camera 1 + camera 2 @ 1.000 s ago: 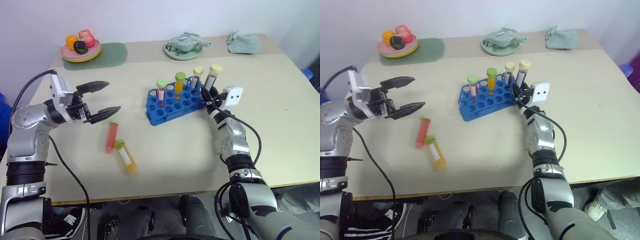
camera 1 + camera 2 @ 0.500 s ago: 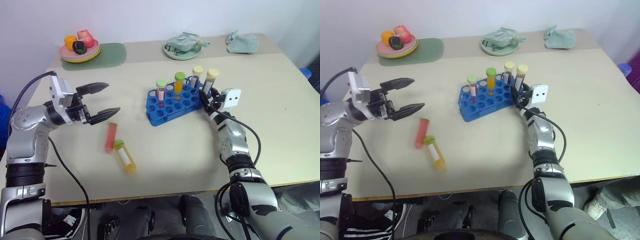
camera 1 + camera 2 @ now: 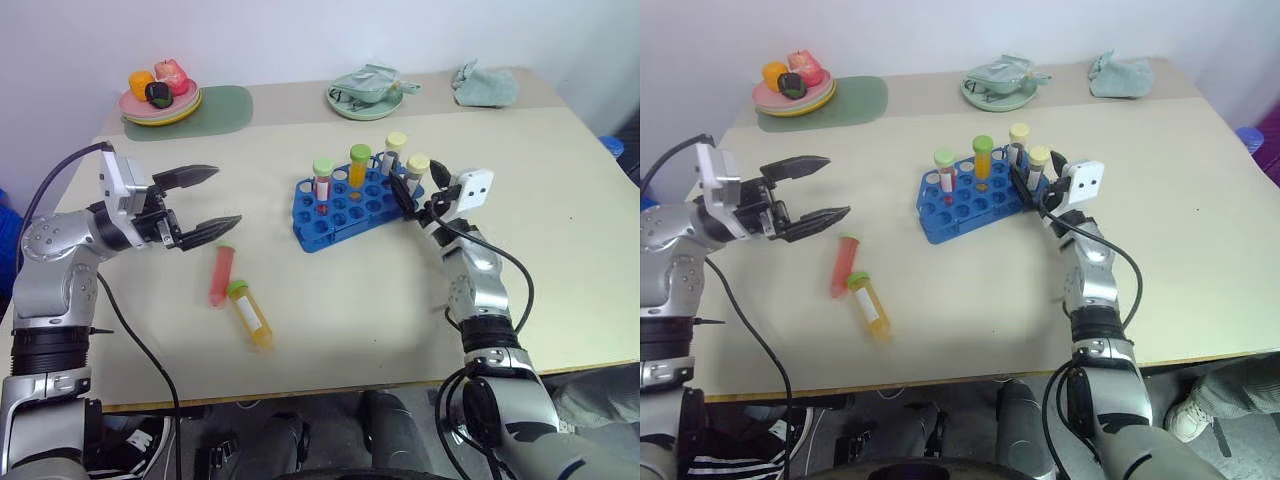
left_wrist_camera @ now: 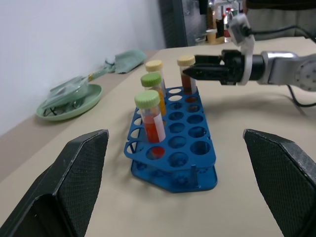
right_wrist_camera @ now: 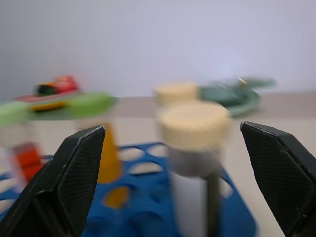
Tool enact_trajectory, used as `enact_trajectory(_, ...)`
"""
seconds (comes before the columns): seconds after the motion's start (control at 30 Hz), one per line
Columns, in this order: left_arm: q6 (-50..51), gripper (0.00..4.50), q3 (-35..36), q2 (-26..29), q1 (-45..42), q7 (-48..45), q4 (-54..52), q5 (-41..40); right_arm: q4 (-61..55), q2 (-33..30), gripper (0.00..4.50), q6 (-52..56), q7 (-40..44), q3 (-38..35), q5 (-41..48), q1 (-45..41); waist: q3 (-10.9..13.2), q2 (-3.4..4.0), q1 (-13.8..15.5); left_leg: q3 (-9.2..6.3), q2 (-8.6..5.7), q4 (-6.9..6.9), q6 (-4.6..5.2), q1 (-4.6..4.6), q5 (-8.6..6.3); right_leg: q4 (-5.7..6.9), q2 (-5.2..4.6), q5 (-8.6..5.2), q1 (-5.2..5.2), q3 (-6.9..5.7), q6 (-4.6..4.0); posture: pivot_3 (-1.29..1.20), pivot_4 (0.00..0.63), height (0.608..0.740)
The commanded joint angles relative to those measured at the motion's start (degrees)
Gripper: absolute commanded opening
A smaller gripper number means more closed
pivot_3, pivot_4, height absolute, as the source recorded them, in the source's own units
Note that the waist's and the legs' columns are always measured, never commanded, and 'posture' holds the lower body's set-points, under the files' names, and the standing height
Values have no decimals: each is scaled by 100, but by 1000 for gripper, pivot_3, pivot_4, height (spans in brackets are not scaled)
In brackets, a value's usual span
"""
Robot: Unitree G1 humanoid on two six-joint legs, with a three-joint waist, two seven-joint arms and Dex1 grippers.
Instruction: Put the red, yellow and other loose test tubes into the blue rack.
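The blue rack (image 3: 352, 206) stands mid-table holding several upright tubes. At its right end stands a brownish, cream-capped tube (image 3: 416, 170), and my right gripper (image 3: 419, 186) is open with a finger on either side of it, not touching. Two loose test tubes lie on the table left of the rack: a red one (image 3: 220, 275) with a green cap and a yellow one (image 3: 250, 312) with a green cap. My left gripper (image 3: 226, 195) hangs open and empty, just above and behind the red tube. The left wrist view looks at the rack (image 4: 190, 150) from its end.
At the back left, a plate of toy fruit (image 3: 160, 97) sits on a green mat (image 3: 220, 106). At the back right are a green dish with a cloth (image 3: 367, 93) and another crumpled cloth (image 3: 487, 85). The table's near edge (image 3: 330, 385) runs below the yellow tube.
My right gripper opened and let go of the brownish cream-capped tube, which sank lower into the rack; the hand lifted and drew back slightly. The left arm stayed put.
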Motion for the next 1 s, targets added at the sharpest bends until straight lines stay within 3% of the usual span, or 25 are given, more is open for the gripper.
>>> enact_trajectory(0.03, 106, 4500, 257, 142, 140, 69, -286, -155, -999, -310, 4480, 420, 185, -6, 218, 255, 0, 0, 12, 0, 0, -1, 0, -1, 0, 0, 0, 0, 0, 0, 0, 0, 150, 740)
enact_trajectory(0.37, 1421, 4500, 531, 521, 1007, 1174, -1967, -398, -3208, -1655, 4480, 2213, 683, -497, 1358, 901, 1, 2, 98, 3, -1, -2, 2, -2, -1, -4, -2, 0, 0, 4, 0, 0, 150, 740)
enact_trajectory(0.57, 2974, 4500, 518, 618, 1297, 3010, -3292, -123, -4171, -2696, 4480, 3776, 1516, -602, 2717, 812, 2, 2, 209, 10, 0, -2, 5, 4, -3, -6, -1, 0, 7, 10, 0, 0, 150, 740)
enact_trajectory(0.7, 5035, 4500, 450, 329, 832, 4299, -4098, -1131, -4101, -2878, 4480, 3999, 1853, -437, 2820, 574, 2, -1, 314, 13, -1, 3, 8, 7, -5, -8, -4, 0, 15, 10, 1, 0, 150, 740)
enact_trajectory(0.83, 6702, 4500, 427, -83, 278, 5499, -4500, -1297, -3925, -2800, 4480, 3980, 1974, -326, 2703, 428, 3, -5, 347, 13, -3, 8, 8, 6, -5, -6, -7, 1, 16, 10, 1, 0, 150, 740)
enact_trajectory(0.93, 8197, 4500, 666, -451, -407, 5858, -4363, -1711, -3816, -2720, 4480, 3925, 2097, -191, 2622, 376, 3, -8, 339, 13, -3, 8, 7, 7, -5, -4, -6, 1, 15, 10, 2, 0, 150, 740)
enact_trajectory(1.0, 8608, 4500, 875, -587, -717, 6283, -3819, -2316, -3742, -2684, 4480, 3904, 2167, -138, 2596, 300, 4, -8, 330, 13, -3, 9, 7, 7, -5, -3, -5, 1, 15, 9, 2, 0, 150, 740)
